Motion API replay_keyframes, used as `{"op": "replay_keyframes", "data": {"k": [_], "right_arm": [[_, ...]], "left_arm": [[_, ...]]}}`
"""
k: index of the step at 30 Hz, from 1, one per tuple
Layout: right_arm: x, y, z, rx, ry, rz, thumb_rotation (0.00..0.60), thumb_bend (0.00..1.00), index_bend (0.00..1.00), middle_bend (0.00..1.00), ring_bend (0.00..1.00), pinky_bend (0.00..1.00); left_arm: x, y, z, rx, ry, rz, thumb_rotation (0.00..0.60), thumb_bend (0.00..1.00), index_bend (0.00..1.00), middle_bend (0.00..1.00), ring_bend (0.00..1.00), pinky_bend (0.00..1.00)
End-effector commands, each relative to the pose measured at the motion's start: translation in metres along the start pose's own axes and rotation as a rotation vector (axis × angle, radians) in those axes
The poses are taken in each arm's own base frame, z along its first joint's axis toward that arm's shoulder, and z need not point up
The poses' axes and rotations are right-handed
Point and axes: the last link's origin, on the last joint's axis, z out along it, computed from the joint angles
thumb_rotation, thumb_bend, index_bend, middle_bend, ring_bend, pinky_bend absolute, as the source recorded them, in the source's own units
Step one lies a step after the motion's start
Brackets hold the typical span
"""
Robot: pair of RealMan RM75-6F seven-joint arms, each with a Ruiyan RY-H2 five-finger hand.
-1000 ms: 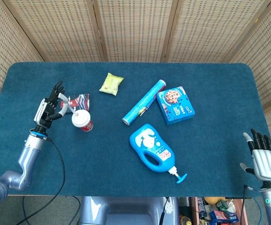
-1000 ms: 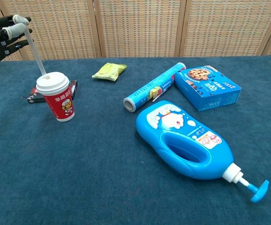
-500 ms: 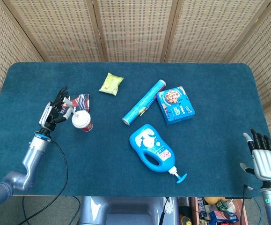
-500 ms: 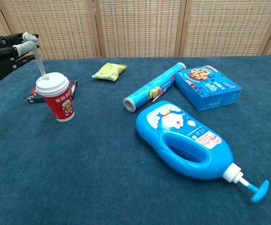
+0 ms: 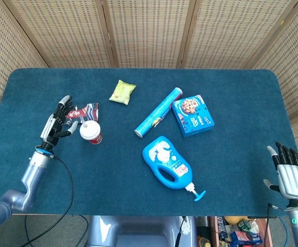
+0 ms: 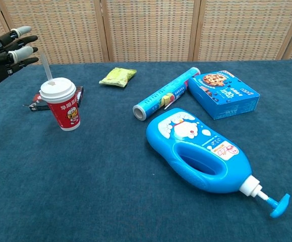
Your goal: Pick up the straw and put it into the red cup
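The red cup (image 6: 62,105) with a white lid stands on the blue cloth at the left; in the head view the red cup (image 5: 91,133) shows from above. A white straw (image 6: 47,66) sticks up through the lid, leaning left. My left hand (image 6: 7,48) hovers left of the straw, fingers spread and apart from it, holding nothing; the head view puts the left hand (image 5: 57,121) just left of the cup. At the table's near right corner, my right hand (image 5: 290,174) hovers with fingers extended and holds nothing.
A dark snack packet (image 6: 49,99) lies behind the cup. A yellow packet (image 6: 117,76), a blue foil roll (image 6: 165,94), a blue cookie box (image 6: 223,93) and a big blue pump bottle (image 6: 202,149) lie across the middle and right.
My left hand let go of the straw, which now stands alone in the cup's lid. The hand opened and sank a little. The right hand stayed still.
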Motion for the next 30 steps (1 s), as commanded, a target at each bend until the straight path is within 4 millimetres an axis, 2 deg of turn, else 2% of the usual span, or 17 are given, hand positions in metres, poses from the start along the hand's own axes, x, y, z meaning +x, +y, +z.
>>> {"op": "replay_keyframes", "data": {"k": [1,6,9,12,14,15,17,20,23,25,27,30], "right_arm": [[0.0,-0.001,0.0,0.002,0.001,0.0,0.6,0.0,0.0,0.0,0.0,0.0],[0.001,-0.002,-0.001,0.008,0.004,0.0,0.6,0.0,0.0,0.0,0.0,0.0],[0.002,-0.003,-0.002,0.013,0.005,0.002,0.6,0.0,0.0,0.0,0.0,0.0],[0.002,-0.003,-0.003,0.017,0.006,0.004,0.6,0.0,0.0,0.0,0.0,0.0],[0.003,-0.004,-0.003,0.019,0.01,0.007,0.6,0.0,0.0,0.0,0.0,0.0],[0.004,-0.004,-0.004,0.021,0.012,0.009,0.6,0.0,0.0,0.0,0.0,0.0],[0.005,-0.004,-0.004,0.025,0.016,0.01,0.6,0.0,0.0,0.0,0.0,0.0],[0.006,-0.005,-0.005,0.031,0.02,0.011,0.6,0.0,0.0,0.0,0.0,0.0],[0.006,-0.005,-0.005,0.03,0.024,0.003,0.6,0.0,0.0,0.0,0.0,0.0],[0.007,-0.005,-0.005,0.029,0.034,0.003,0.6,0.0,0.0,0.0,0.0,0.0],[0.008,-0.005,-0.006,0.03,0.04,0.005,0.6,0.0,0.0,0.0,0.0,0.0],[0.009,-0.005,-0.007,0.033,0.047,0.008,0.6,0.0,0.0,0.0,0.0,0.0]], "left_arm": [[0.004,0.006,-0.004,-0.026,0.001,0.001,0.6,0.42,0.0,0.0,0.0,0.0],[0.014,0.024,-0.013,-0.087,-0.004,0.055,0.6,0.42,0.0,0.0,0.0,0.0],[0.026,0.037,-0.026,-0.095,-0.038,0.195,0.6,0.41,0.0,0.0,0.0,0.0],[0.044,0.048,-0.046,-0.063,-0.067,0.412,0.6,0.31,0.0,0.0,0.0,0.0],[0.056,0.054,-0.059,-0.044,-0.039,0.559,0.6,0.16,0.0,0.0,0.0,0.0],[0.063,0.057,-0.07,-0.032,-0.006,0.643,0.6,0.12,0.0,0.0,0.0,0.0],[0.071,0.062,-0.088,-0.011,0.063,0.763,0.6,0.08,0.0,0.0,0.0,0.0],[0.078,0.065,-0.117,0.045,0.147,0.945,0.6,0.08,0.0,0.0,0.0,0.0],[0.074,0.069,-0.144,0.125,0.186,1.11,0.6,0.07,0.0,0.0,0.0,0.0],[0.061,0.069,-0.178,0.217,0.208,1.238,0.6,0.07,0.0,0.0,0.0,0.0],[0.051,0.069,-0.188,0.238,0.218,1.277,0.6,0.07,0.0,0.0,0.0,0.0],[0.044,0.069,-0.189,0.226,0.216,1.308,0.6,0.07,0.0,0.0,0.0,0.0]]}}
